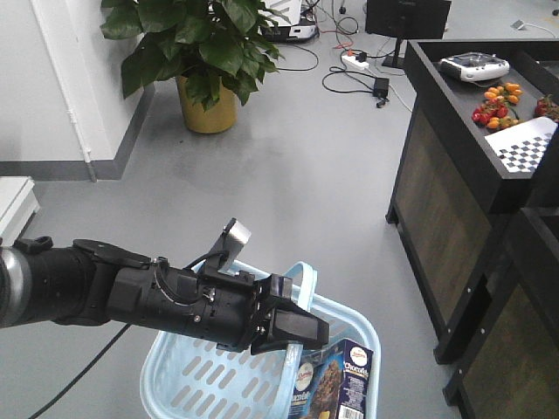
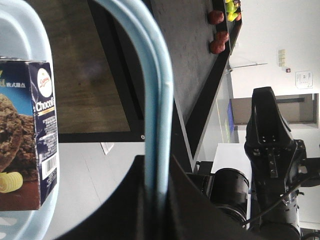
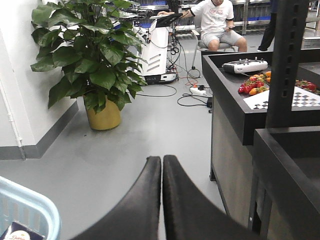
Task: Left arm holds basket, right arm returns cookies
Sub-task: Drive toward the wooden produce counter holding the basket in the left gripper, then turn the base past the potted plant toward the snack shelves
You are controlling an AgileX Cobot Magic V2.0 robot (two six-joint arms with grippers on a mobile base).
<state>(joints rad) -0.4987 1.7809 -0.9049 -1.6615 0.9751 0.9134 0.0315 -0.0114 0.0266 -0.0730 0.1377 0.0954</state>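
Cookies: box stands inside the basket, against its right-hand wall, tilted slightly, printed face with cookie picture and white lettering turned up toward the front camera. In the left wrist view the same box shows its barcode panel, lying within the pale blue rim.

Left arm: reaches in from the left edge, cables exposed, silver-white tab sticking up. Left hand is clamped onto the basket's loop handle; from the left wrist camera the handle runs straight down between the two black jaws, which press on it from both sides.

Basket is off the floor as far as the front view shows; its underside is out of frame.

Right hand: fingers pressed together, nothing between them, pointing out over the grey floor. A basket corner sits at the lower left of that view, box top just visible inside it.

Surroundings: potted plant in a yellow pot by the wall; black tabletop to the right carrying a white controller, small red and orange fruit and a checkerboard sheet. Seated person in the background.
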